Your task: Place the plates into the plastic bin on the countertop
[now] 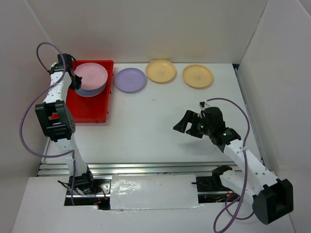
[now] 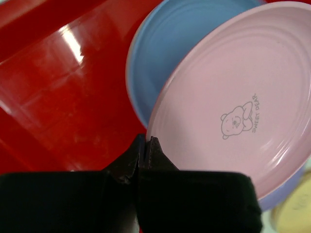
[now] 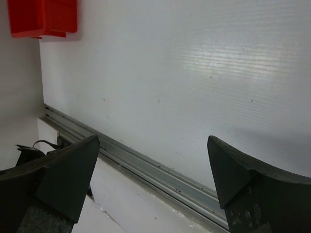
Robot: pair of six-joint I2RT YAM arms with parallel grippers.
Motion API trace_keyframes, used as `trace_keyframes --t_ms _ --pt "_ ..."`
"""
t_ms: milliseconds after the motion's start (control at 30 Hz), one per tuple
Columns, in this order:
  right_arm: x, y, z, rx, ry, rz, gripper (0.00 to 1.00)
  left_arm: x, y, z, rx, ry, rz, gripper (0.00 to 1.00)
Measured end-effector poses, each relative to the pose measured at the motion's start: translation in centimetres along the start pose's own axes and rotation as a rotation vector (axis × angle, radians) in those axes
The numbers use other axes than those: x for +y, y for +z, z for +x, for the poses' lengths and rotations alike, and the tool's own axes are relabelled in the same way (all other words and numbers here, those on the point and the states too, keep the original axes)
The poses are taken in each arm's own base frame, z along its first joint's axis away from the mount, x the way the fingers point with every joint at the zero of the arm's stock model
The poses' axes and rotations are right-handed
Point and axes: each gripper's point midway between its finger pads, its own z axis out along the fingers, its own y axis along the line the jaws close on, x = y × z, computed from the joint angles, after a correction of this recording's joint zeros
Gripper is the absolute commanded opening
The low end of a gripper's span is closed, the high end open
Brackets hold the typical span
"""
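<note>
White walls (image 1: 146, 29) box in the matte white countertop (image 1: 155, 131), with a metal rail (image 1: 146, 168) along its near edge. At far left, the left gripper (image 2: 146, 148) pinches the pink plate (image 1: 91, 75) by its rim, over a blue plate (image 2: 165, 48) in the red bin (image 1: 90, 110). A purple plate (image 1: 130, 79) and two yellow plates (image 1: 161, 71) (image 1: 198, 76) line the far edge. The right gripper (image 3: 153, 150) hangs wide open at near right.

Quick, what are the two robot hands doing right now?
Left hand: jaws closed on the pink plate's rim.
Right hand: jaws open, empty.
</note>
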Motion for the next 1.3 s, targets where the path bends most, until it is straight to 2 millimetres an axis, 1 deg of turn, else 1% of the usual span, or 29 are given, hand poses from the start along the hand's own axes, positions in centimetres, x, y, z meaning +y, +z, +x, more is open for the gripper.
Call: trace_keyframes --t_ms 67,100,133,200,233,300,367,467,533,567,633,667,700,733,767,800,833,867,933,1000,1033,1100,1167,1200,1233,1300 --pt "0.4 -0.7 -0.4 -0.027 -0.022 -0.016 1.0 1.5 1.6 1.5 0.052 0.013 -0.059 0.0" --pt "0.4 -1.0 -0.5 -0.036 -0.03 -0.02 1.0 2.4 1.9 1.9 0.07 0.015 -0.086 0.05" --pt "0.4 -1.3 -0.6 -0.041 -0.039 -0.02 1.0 3.1 2.1 2.1 0.082 0.015 -0.107 0.32" --pt "0.5 -1.7 -0.8 -0.053 -0.045 -0.021 1.0 3.8 2.2 1.8 0.088 0.007 -0.125 0.7" --pt "0.5 -1.9 -0.9 -0.055 -0.049 -0.022 1.0 3.8 2.1 1.6 0.082 0.0 -0.123 0.99" --pt "0.8 -2.2 -1.1 -0.062 -0.058 -0.028 1.0 3.9 1.7 0.9 0.067 -0.027 -0.117 0.99" --pt "1.1 -2.4 -1.2 -0.066 -0.064 -0.04 1.0 3.7 0.7 0.3 0.046 -0.042 -0.095 0.99" --pt "1.4 -2.5 -1.1 -0.06 -0.066 -0.05 1.0 3.1 -2.4 0.0 0.008 -0.035 -0.044 0.99" --pt "1.5 -2.5 -1.0 -0.057 -0.066 -0.053 1.0 1.5 -5.6 -0.3 -0.037 -0.003 0.033 0.99" --pt "1.6 -2.5 -1.0 -0.055 -0.066 -0.057 1.0 0.1 -7.2 -0.3 -0.057 0.019 0.087 0.99" --pt "1.9 -2.4 -0.8 -0.05 -0.063 -0.065 1.0 -3.1 -10.3 0.6 -0.086 0.09 0.2 0.99" --pt "2.0 -2.4 -0.7 -0.048 -0.059 -0.069 1.0 -4.7 -11.7 1.5 -0.088 0.129 0.246 0.99" --pt "2.2 -2.3 -0.7 -0.045 -0.058 -0.073 1.0 -6.8 -13.0 2.7 -0.087 0.172 0.297 0.99" --pt "2.3 -2.2 -0.6 -0.04 -0.059 -0.077 1.0 -8.4 -13.6 3.8 -0.085 0.21 0.332 0.99" --pt "2.4 -2.1 -0.4 -0.035 -0.06 -0.079 1.0 -9.9 -14.1 5.2 -0.073 0.242 0.367 0.99" --pt "2.5 -2.1 -0.2 -0.028 -0.063 -0.083 1.0 -11.1 -14.1 6.9 -0.05 0.28 0.394 0.99" --pt "2.7 -2.1 0.0 -0.023 -0.065 -0.086 1.0 -11.7 -13.8 8.7 -0.019 0.31 0.412 0.99" --pt "2.8 -2.1 0.2 -0.019 -0.069 -0.09 1.0 -11.7 -12.9 10.6 0.021 0.342 0.413 0.99" --pt "2.9 -2.0 0.3 -0.016 -0.074 -0.091 1.0 -11.0 -11.1 14.3 0.097 0.415 0.387 0.99" --pt "2.9 -2.0 0.3 -0.016 -0.076 -0.09 1.0 -11.1 -9.5 17.3 0.15 0.495 0.363 0.99" --pt "2.9 -2.0 0.3 -0.016 -0.076 -0.09 1.0 -11.8 -9.0 18.9 0.171 0.551 0.359 0.99" --pt "2.9 -2.0 0.3 -0.015 -0.077 -0.09 1.0 -14.2 -8.5 22.3 0.19 0.654 0.389 0.99" --pt "2.9 -2.0 0.4 -0.013 -0.085 -0.094 1.0 -17.4 -8.6 25.5 0.174 0.745 0.458 0.99" --pt "2.9 -2.0 0.5 -0.01 -0.09 -0.097 1.0 -18.5 -8.8 27.0 0.165 0.785 0.492 0.99" --pt "2.9 -1.9 0.7 -0.005 -0.096 -0.1 1.0 -19.0 -9.2 28.4 0.165 0.822 0.521 0.99" --pt "2.6 -1.9 1.1 0.007 -0.106 -0.102 1.0 -19.1 -9.5 30.3 0.181 0.886 0.564 0.99"
